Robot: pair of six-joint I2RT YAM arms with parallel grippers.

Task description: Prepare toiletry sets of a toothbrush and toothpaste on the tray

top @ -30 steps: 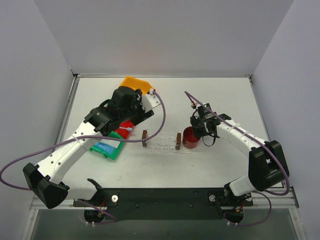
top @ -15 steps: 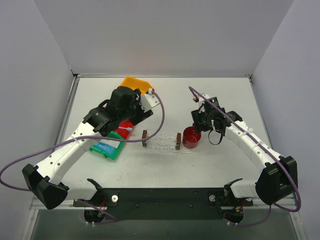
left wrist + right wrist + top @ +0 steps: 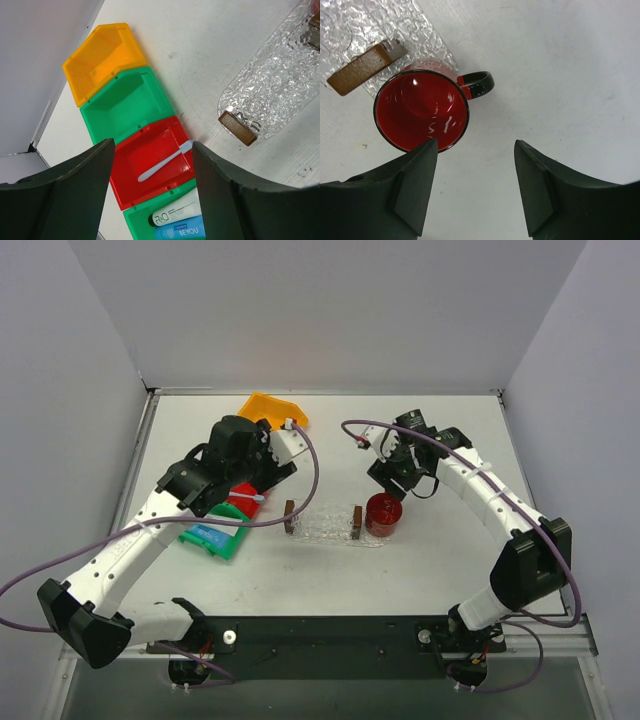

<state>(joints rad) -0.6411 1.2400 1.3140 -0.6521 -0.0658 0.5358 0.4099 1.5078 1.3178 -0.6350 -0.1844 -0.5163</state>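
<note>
Left gripper (image 3: 152,147): fingers spread wide, nothing between them; it hangs left of the tray (image 3: 270,85), lined up over the red bin (image 3: 131,155)
Toothbrush (image 3: 165,161): lies slantwise in the red bin, head toward the tray's left handle (image 3: 237,128); nothing touches it
Toothpaste: a pale tube (image 3: 176,212) and a blue tube (image 3: 181,232) lie side by side in the green bin (image 3: 134,219), next in the row after the red bin and also left of the tray; neither is touched
Other bins: a second green bin (image 3: 125,100) and an orange bin (image 3: 100,55) carry the row on, left of the tray on the far side of the red bin; I see nothing of the task in them
Right gripper (image 3: 476,145): fingers apart, holding nothing; it hovers at the tray's right end, above the red mug (image 3: 420,110)
Red mug: upright with nothing in it, hard against the tray's right handle (image 3: 357,76); I cannot tell whether it stands on the tray's lip or just beside it
Tray: clear and dimpled; the parts I can see carry no toothbrush and no tube
Done: nothing yet, by my reading; no set is laid out
Left: the whole job; the toothbrush and a tube must cross from the bins to the tray; I can find only one toothbrush for the two tubes
Step in hand: I judge the left arm is set up to go down for the toothbrush
</note>
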